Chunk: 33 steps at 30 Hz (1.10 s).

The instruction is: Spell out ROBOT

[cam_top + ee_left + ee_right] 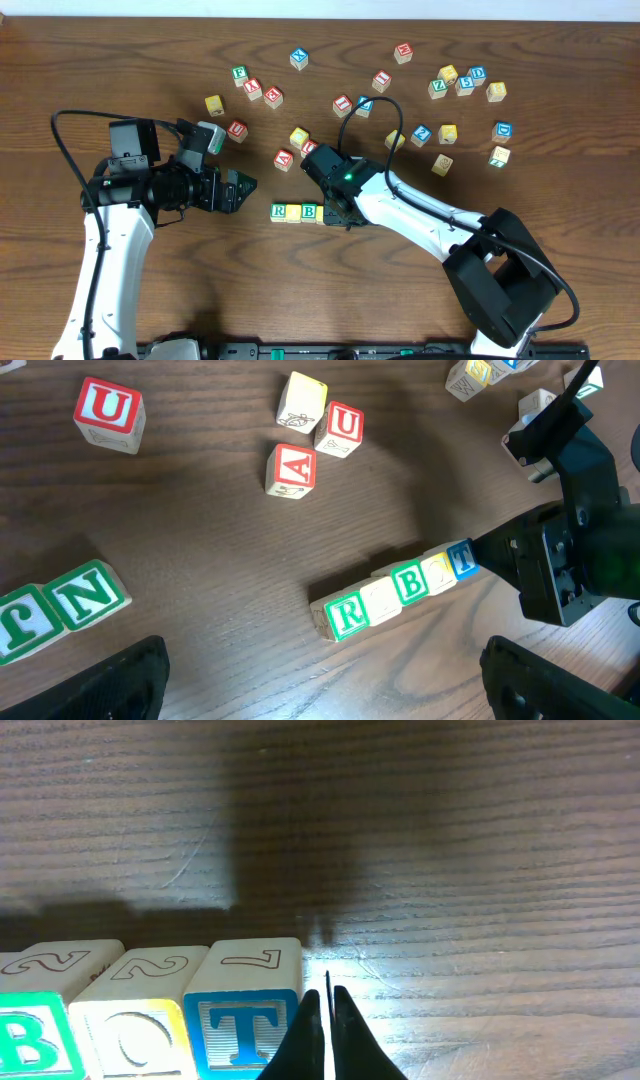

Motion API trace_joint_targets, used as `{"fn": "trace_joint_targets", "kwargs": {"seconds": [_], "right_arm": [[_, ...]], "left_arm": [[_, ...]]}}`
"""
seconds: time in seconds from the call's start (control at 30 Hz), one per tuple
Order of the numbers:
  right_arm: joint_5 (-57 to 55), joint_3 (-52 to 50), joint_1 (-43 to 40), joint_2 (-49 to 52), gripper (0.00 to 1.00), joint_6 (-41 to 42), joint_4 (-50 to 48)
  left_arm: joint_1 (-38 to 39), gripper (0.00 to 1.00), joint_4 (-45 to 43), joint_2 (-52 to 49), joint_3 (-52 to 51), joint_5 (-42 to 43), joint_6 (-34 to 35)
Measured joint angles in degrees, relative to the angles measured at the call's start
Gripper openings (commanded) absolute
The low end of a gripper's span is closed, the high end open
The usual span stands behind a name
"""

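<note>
Right hand: the right hand (322,1028) has its two fingers pressed together with nothing between them. It sits low on the bench (480,840), just beside the outer side of the T block (243,1020).
Why shut: closed fingers make one narrow edge. That suits nudging a block sideways rather than lifting it, so this looks like a squaring-up touch.
T block: it is at the end of the row (400,588) nearest the right hand, upright, blue letter facing up, and set against its neighbour.
Row: reading away from the T block come an O block (135,1030), the B block (410,583), a block whose face is too pale to read, and the R block (346,616). All five touch in one straight line.
Task state: the word appears to be laid out, so only tidying seems to be left.
Left hand: the left hand (242,187) has its fingers spread wide and empty. It is off the R end of the row and well apart from it, probably parked to keep clear.
Loose blocks: the spare blocks (440,105) are scattered beyond the row on its far side. The nearest, an A (292,468) and a U (345,428), are not touching the row.
Risk: too hard a push could skew the line.
</note>
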<state>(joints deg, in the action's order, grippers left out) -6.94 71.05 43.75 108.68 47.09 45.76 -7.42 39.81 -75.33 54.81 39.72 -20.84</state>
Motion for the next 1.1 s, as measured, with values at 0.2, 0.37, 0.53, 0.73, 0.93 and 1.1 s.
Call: {"fn": "trace_joint_targets", "kwargs": {"seconds": [0.2,0.37,0.53,0.73,0.93,1.1], "right_arm": [[-1.31,0.0,0.0,0.0,0.01,0.0,0.48],[-5.64,0.0,-0.11,0.0,0.01,-0.02,1.6],[-8.5,0.02,-2.84,0.0,0.01,-1.53,1.66],[-10.51,1.4,-8.61,-0.02,0.01,-6.45,1.79],[-13.29,4.55,-11.23,-4.2,0.01,-10.75,1.62],[-14.27,6.62,-11.82,-11.69,0.01,-12.17,1.07]], "left_arm": [[0.0,0.98,0.0,0.0,0.0,0.0,0.0],[0.0,0.98,0.0,0.0,0.0,0.0,0.0],[0.0,0.98,0.0,0.0,0.0,0.0,0.0],[0.0,0.98,0.02,0.0,0.0,0.02,0.0],[0.0,0.98,0.0,0.0,0.0,0.0,0.0],[0.0,0.98,0.0,0.0,0.0,0.0,0.0]]}}
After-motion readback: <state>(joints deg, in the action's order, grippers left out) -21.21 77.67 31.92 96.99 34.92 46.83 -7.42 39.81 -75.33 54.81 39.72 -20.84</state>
